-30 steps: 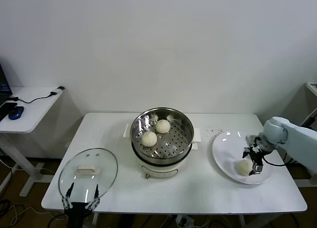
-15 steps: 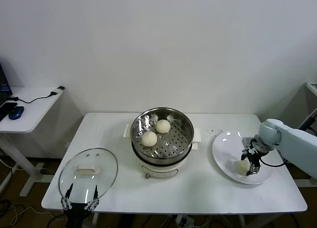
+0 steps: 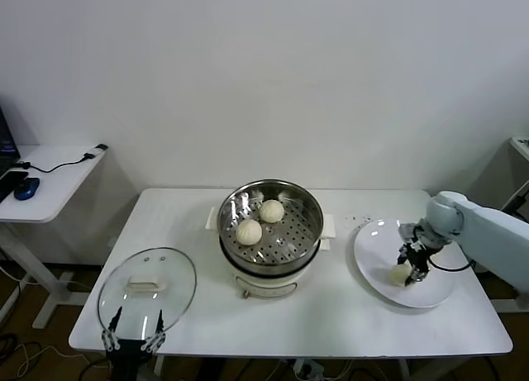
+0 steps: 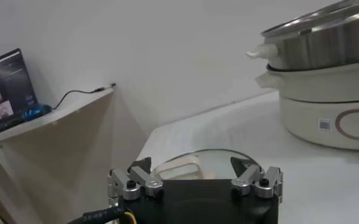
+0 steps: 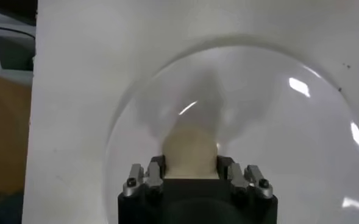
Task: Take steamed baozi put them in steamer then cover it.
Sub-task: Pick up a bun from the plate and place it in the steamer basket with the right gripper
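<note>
The right gripper (image 3: 407, 269) is closed around one steamed baozi (image 3: 401, 274) on the white plate (image 3: 376, 240), at the right side of the table (image 3: 331, 315); in the right wrist view the bun (image 5: 191, 152) sits between the two fingers (image 5: 156, 170), which press on its both sides; whether it is already lifted off the plate I cannot tell.

The relation that matters for the coming move is where the steamer (image 3: 271, 220) lies from this claw: it stands to the robot's left of the plate, well apart, in the middle of the table, and its rim is higher than the plate; so the bun, in my judgement, must go up first and then travel leftward over the rim. Two baozi (image 3: 249, 231) already lie inside, on the far and left part of the perforated bottom; the near and right part is free, and this is the side closest to the right arm. The bun is round, so it has no long axis to respect.

The left gripper (image 3: 133, 331) waits with jaws wide, at the front left edge of the table, just near the cover (image 3: 147, 288); the glass lid lies flat there with its white handle up, to the left of the steamer; the left arm is clearly the nearer one for it.
</note>
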